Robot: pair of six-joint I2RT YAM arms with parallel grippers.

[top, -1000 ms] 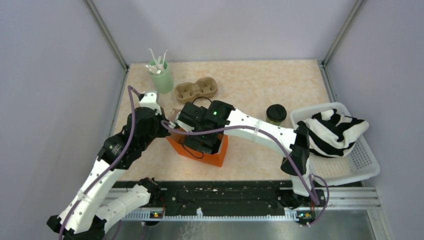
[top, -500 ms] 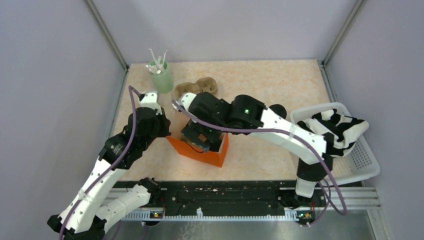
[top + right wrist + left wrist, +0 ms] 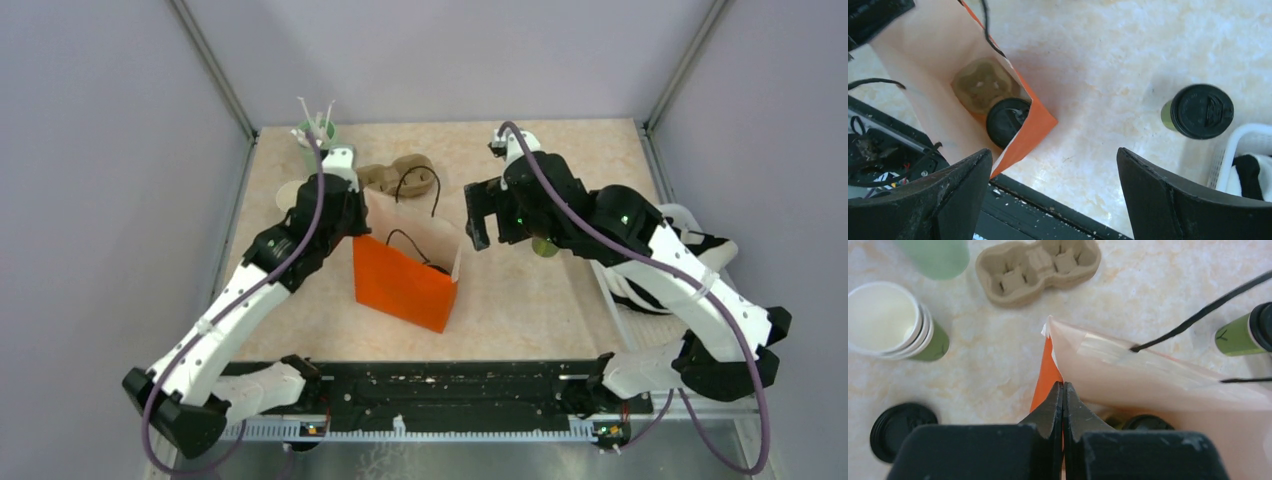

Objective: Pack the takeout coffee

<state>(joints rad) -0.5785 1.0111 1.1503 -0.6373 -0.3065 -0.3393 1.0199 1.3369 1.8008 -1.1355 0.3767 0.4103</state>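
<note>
An orange paper bag point(image 3: 400, 288) stands open mid-table, its pale inside facing up point(image 3: 923, 65). One takeout coffee with a black lid point(image 3: 1007, 121) sits at the bag's bottom beside a tan round shape point(image 3: 980, 86). Another lidded takeout coffee point(image 3: 1201, 111) stands on the table to the right of the bag point(image 3: 1240, 335); the right arm mostly hides it from above. My left gripper point(image 3: 1063, 392) is shut on the bag's top edge at its far left corner point(image 3: 358, 228). My right gripper point(image 3: 1053, 152) hangs open and empty above the table, right of the bag point(image 3: 476, 218).
A lidless stack of paper cups point(image 3: 895, 322), a stack of black lids point(image 3: 898, 426), a pulp cup carrier point(image 3: 1038, 267) and a pale-green cup point(image 3: 938, 255) stand beyond the bag. A white basket point(image 3: 1243, 150) with striped cloth point(image 3: 1248, 172) sits at the right.
My right gripper has come up out of the bag and swung back and to the right, empty. The left arm has moved the bag's edge back, and the bag stands open.
</note>
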